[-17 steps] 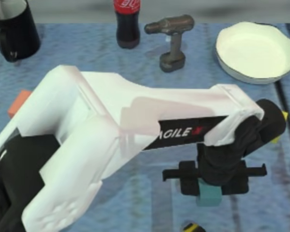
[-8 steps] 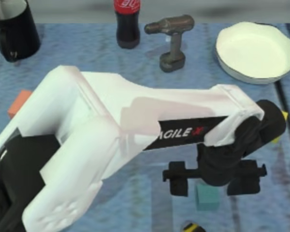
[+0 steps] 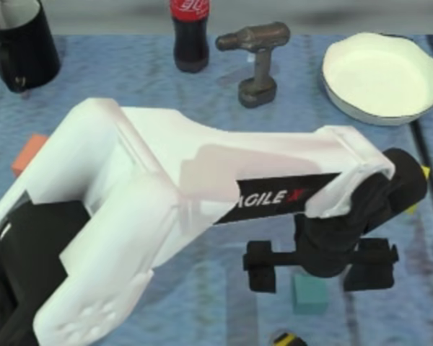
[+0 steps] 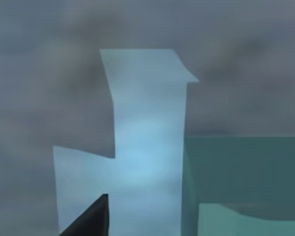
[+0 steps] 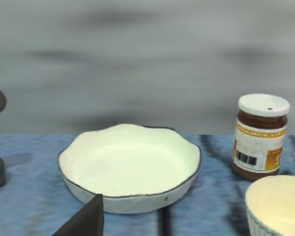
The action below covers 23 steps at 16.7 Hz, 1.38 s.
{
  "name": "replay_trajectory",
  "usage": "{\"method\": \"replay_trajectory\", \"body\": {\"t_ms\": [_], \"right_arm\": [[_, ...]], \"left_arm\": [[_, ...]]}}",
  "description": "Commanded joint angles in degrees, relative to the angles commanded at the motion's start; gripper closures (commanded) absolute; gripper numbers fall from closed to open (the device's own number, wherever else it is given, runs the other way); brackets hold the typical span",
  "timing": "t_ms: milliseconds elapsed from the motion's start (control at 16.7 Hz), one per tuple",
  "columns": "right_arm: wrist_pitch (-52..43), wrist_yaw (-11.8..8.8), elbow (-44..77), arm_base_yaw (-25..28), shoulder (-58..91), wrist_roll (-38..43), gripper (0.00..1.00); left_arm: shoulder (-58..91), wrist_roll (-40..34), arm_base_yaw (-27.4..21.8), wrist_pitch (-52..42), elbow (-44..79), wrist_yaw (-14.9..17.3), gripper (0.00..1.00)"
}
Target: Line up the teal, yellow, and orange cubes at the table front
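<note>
The left claw (image 3: 320,264) hangs near the front of the counter (image 3: 130,79), right of centre, with its two dark fingers spread wide to either side of the teal cube (image 3: 309,293). The cube sits on the counter just below the claw's middle in the top view, free of both fingers and not pinched by anything. The left wrist view shows that same cube close up at one side, its teal face (image 4: 246,172) filling the corner, with one black fingertip poking in beside it. From this, the teal cube looks placed at the front and let go, so the first of three placements seems done. The yellow cube (image 3: 421,176) peeks out from behind the left arm's black wrist, farther back and toward the counter's right side, so it has yet to be brought forward. The orange cube (image 3: 29,153) lies at the counter's left edge, half hidden by the white arm, and also waits to be moved. Two cubes are therefore left to fetch and set beside the teal one. The right claw is not visible in the top view; its wrist camera looks across at a white dish (image 5: 129,167), a jar (image 5: 260,136) and another pale bowl (image 5: 278,204), showing only a dark finger tip, so I cannot tell how its fingers stand.
</note>
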Motion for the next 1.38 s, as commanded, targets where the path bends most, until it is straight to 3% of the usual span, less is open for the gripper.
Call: {"method": "replay_trajectory", "body": {"t_ms": [480, 900, 1140, 1380], "right_arm": [[0.00, 0.00, 0.00, 0.00, 0.00, 0.00, 0.00], [-1.10, 0.02, 1.59, 0.13, 1.58, -0.94, 0.00], [-7.08, 0.00, 10.63, 1.02, 11.06, -6.19, 0.00], [-17.04, -0.11, 25.56, 2.60, 29.28, -14.84, 0.00]], "left_arm": [[-3.50, -0.40, 0.80, -13.03, 9.34, -0.04, 0.00], [-5.21, 0.00, 1.47, -12.15, 7.87, -0.12, 0.00], [-15.78, 2.33, 7.24, -5.94, -1.88, -0.48, 0.00], [-35.48, 7.35, 16.95, 4.08, -18.68, -0.76, 0.00]]}}
